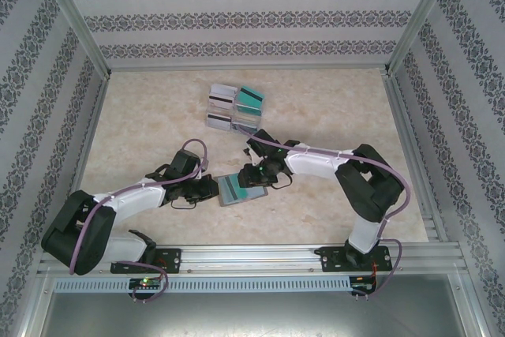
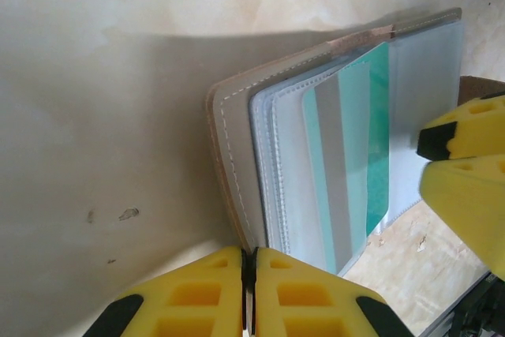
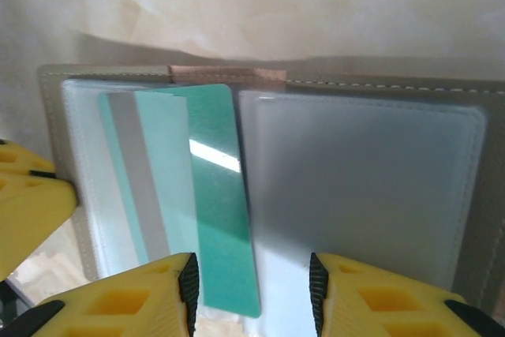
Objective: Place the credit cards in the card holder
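- At the near middle of the table (image 1: 339, 116), the open wallet (image 1: 237, 189) has one teal card (image 3: 225, 203) half-in.
- Left gripper (image 2: 248, 274) pinches its edge; right gripper (image 3: 252, 282) has its fingers apart, astride the card's end.
- More cards (image 1: 251, 99) wait in the tray (image 1: 233, 108).

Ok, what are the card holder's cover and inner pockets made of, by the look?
Card holder cover: likely grey leather or imitation, matte, with stitching along the edge. Pockets: translucent soft plastic, slightly glossy; a teal credit card shows through one.

Glossy plastic card (image 3: 225, 219), matt stitched card holder (image 2: 233, 155), shiny clear plastic sleeves (image 3: 363, 187), smooth marbled table (image 2: 95, 76)
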